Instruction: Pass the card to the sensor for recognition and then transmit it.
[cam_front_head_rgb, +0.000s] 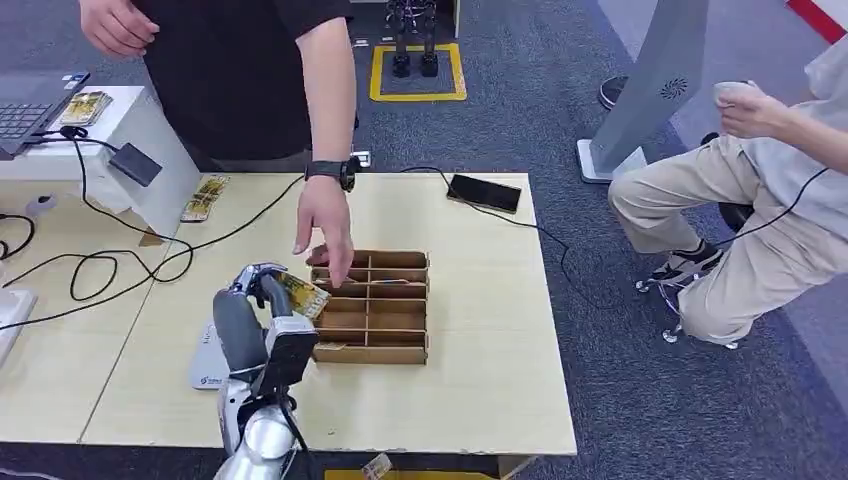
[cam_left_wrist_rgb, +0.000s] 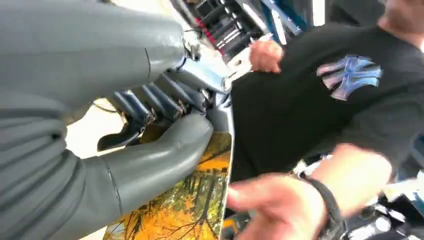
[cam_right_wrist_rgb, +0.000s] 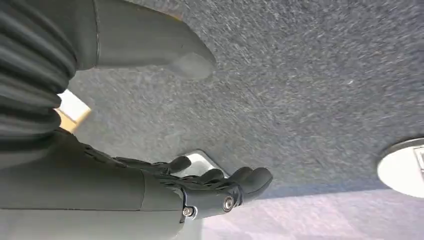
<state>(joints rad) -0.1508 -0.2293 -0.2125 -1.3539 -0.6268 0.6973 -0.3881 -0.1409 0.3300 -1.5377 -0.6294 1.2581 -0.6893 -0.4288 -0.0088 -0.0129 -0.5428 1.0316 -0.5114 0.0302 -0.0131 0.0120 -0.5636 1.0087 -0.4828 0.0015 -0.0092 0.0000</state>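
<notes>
While left hand (cam_front_head_rgb: 262, 300) pinches card (cam_front_head_rgb: 303, 296), person's hand (cam_front_head_rgb: 327, 228) crowds organizer (cam_front_head_rgb: 385, 300).

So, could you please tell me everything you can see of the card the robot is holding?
The card is thin, flat and looks glossy, printed with yellow-orange autumn trees on dark branches. The left hand pinches it between its grey thumb and darker fingers, above the table's left part, next to the brown divided box. In the head view it tilts toward the box. A person's hand hangs close by, apparently not touching it.
</notes>
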